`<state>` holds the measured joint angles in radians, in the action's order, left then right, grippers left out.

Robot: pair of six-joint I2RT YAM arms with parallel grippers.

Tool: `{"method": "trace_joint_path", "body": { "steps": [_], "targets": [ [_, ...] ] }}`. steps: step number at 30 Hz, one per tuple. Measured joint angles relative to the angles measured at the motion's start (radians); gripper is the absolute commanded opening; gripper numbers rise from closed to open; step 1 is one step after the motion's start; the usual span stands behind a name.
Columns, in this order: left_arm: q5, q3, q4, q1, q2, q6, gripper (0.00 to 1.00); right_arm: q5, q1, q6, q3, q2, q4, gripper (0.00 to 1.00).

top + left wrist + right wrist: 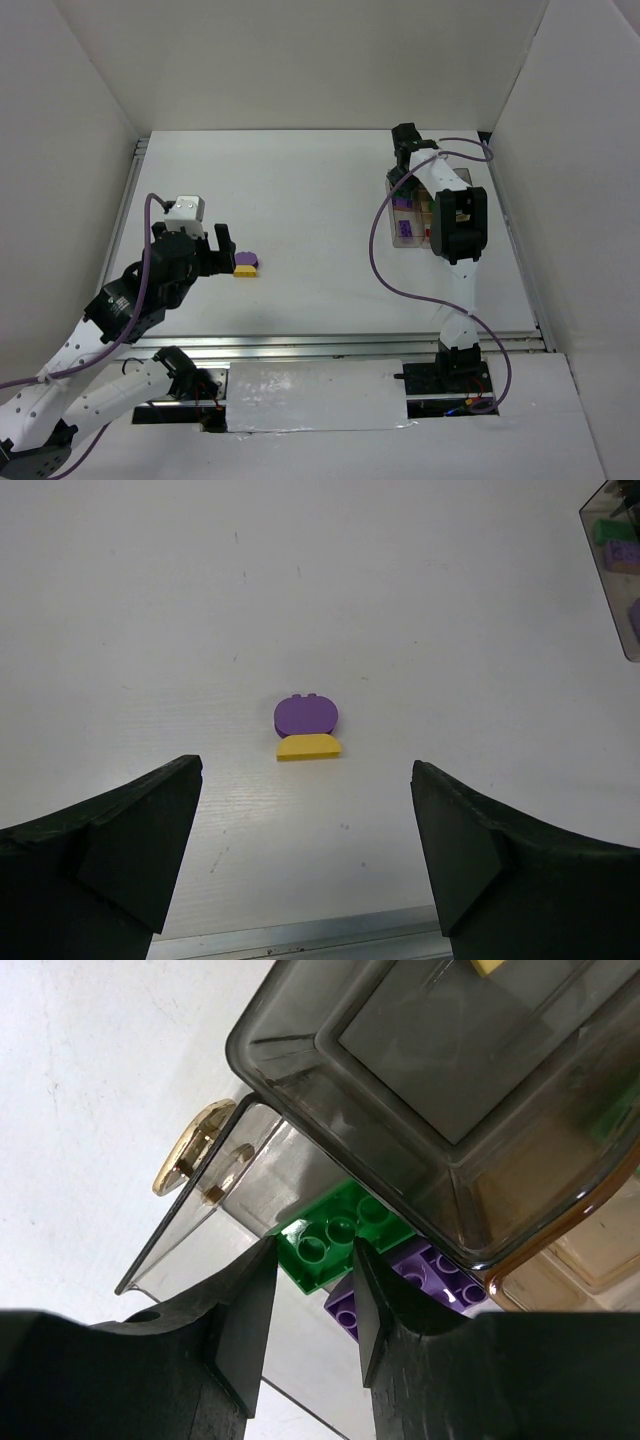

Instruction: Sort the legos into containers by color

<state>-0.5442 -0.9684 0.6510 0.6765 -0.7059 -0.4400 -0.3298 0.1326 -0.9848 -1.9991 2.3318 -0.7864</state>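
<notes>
A rounded purple lego (306, 715) touches a yellow lego (308, 747) on the white table; the pair also shows in the top view (246, 265). My left gripper (306, 780) is open and empty, well above the table. The tinted container (392, 225) stands at the right and holds purple legos (402, 203). My right gripper (405, 165) is over its far end. In the right wrist view its fingertips (313, 1250) stand a narrow gap apart, astride one end of a green lego (335, 1230) that lies by purple legos (440, 1265). Whether they grip it is unclear.
The container's tinted walls (420, 1080) and a gold clasp (190, 1145) crowd the right fingers. A metal rail (300, 935) runs along the table's near edge, just behind the left fingers. White walls enclose the table on three sides. The container's corner shows in the left wrist view (605, 570).
</notes>
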Motion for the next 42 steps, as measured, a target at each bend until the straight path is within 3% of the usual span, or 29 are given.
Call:
{"method": "trace_joint_path", "body": {
  "steps": [12, 16, 19, 27, 32, 33, 36, 42],
  "targets": [
    [0.019, 0.000, 0.000, 0.000, 0.000, 0.018, 0.99, 0.000, 0.000, -0.014, -0.109, 0.066, -0.075, 0.48],
    [0.028, 0.000, -0.001, 0.000, 0.000, 0.019, 1.00, 0.009, 0.000, -0.013, -0.110, 0.068, -0.085, 0.27],
    [0.034, 0.000, -0.001, 0.000, 0.000, 0.019, 0.99, 0.017, 0.000, -0.013, -0.127, 0.083, -0.092, 0.16],
    [0.045, 0.000, -0.005, 0.000, -0.004, 0.020, 1.00, 0.035, -0.008, -0.006, -0.151, 0.100, -0.101, 0.15],
    [0.047, 0.000, -0.009, -0.001, -0.016, 0.021, 1.00, 0.038, -0.009, -0.016, -0.058, 0.054, -0.025, 0.15],
    [0.048, 0.000, -0.010, -0.002, -0.018, 0.021, 1.00, 0.038, -0.009, -0.018, -0.043, 0.046, -0.012, 0.05],
    [0.052, 0.000, -0.016, -0.008, -0.024, 0.021, 1.00, 0.043, -0.011, -0.020, -0.015, 0.032, 0.014, 0.00],
    [0.052, 0.000, -0.019, -0.016, -0.032, 0.021, 1.00, 0.066, -0.017, -0.021, 0.000, 0.025, 0.029, 0.00]
  ]
}}
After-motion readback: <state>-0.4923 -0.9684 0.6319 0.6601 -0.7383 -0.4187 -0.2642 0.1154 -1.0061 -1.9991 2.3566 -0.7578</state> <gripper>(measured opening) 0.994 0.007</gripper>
